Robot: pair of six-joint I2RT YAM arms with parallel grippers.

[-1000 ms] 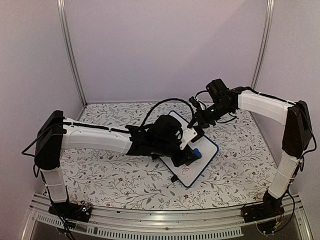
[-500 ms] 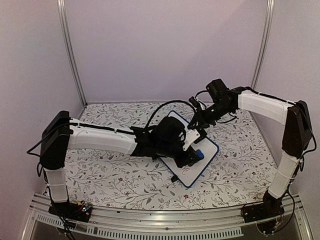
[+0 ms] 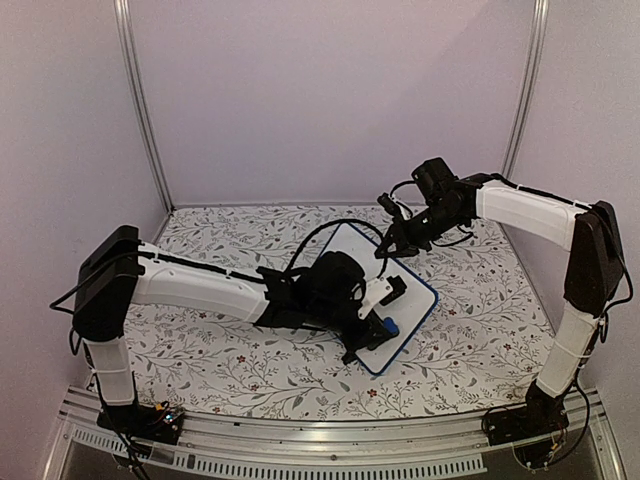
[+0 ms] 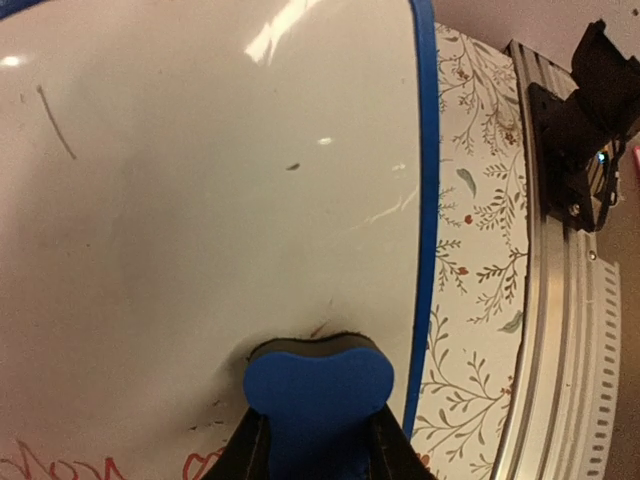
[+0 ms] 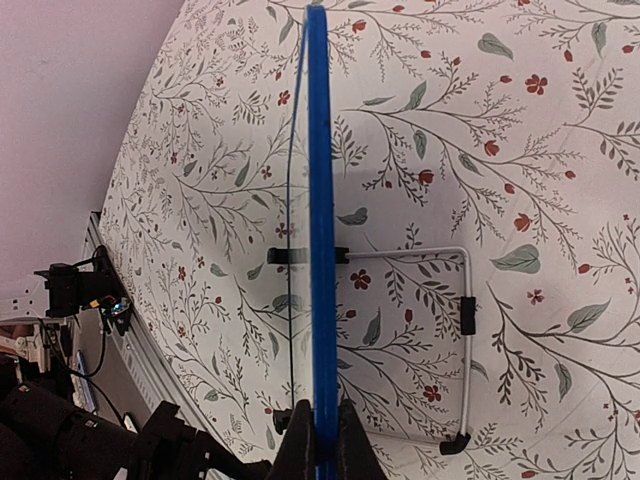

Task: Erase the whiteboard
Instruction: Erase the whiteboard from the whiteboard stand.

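Left tool [image 3: 384,322] now nearer whiteboard [image 3: 412,298] near corner; board lies right of worktop [image 3: 200,350] centre. Left wrist: tool pinches blue eraser [image 4: 318,383], pressed on board near red writing [image 4: 60,468]. Right wrist: right tool [image 5: 320,440] clamped on board's frame.

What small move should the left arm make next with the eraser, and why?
Probably slide the blue eraser, clamped in the left fingers, sideways onto the red writing left on the whiteboard next to it. The right fingers pinch its edge, so it should stay steady.
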